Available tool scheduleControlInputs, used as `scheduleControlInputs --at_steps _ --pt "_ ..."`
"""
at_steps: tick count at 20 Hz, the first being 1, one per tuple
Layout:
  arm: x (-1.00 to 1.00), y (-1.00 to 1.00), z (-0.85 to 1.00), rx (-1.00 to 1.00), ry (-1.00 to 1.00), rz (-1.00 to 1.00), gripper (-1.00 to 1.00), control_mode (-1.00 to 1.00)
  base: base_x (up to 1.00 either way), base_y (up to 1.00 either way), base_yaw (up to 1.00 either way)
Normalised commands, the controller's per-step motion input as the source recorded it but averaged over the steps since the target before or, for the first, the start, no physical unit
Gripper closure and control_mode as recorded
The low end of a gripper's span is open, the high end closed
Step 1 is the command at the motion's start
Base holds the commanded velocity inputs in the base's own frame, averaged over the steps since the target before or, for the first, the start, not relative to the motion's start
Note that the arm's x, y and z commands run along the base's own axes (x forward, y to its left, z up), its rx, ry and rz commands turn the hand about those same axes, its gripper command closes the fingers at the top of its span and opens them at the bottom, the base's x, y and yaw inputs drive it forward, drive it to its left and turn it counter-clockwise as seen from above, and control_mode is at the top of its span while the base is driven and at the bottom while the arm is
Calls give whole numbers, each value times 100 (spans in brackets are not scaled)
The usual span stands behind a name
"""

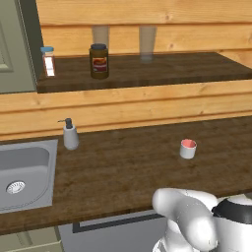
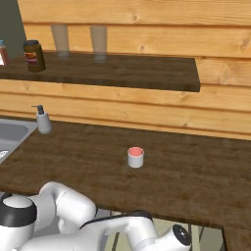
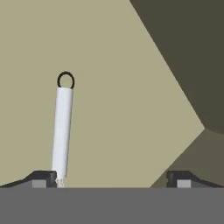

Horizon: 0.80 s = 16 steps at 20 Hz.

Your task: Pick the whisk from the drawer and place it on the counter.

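where the hand view looks down into the pale beige-grey drawer box, the whisk's thin straight white handle is seen lying on the light floor, its small hanging ring at about 12 o'clock and its lower end touching the fingertip at 7 o'clock. the pincer is spread wide, its two dark tips well apart, and nothing is clamped between them. a darker drawer wall is seen at 2 o'clock.

in the base views the broad dark brown wood-grain bench is seen with a grey steel sink at 9 o'clock, a small grey soap dispenser just beside it, and a white cup with a red inside near 3 o'clock. a dark jar and a white-labelled shaker are carried on the higher wooden shelf.
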Motion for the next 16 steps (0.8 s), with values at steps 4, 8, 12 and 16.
scheduleControlInputs --at_steps 4,8,12,16 --pt "2 -1 -37 -7 0 0 -100 -100 0 0 0" --pt "6 -2 -33 -5 0 0 -100 -100 0 0 0" --pt "1 -3 -32 -4 0 0 -100 -100 0 0 0" --pt "9 -3 -23 -5 0 -1 -100 -100 0 0 0"
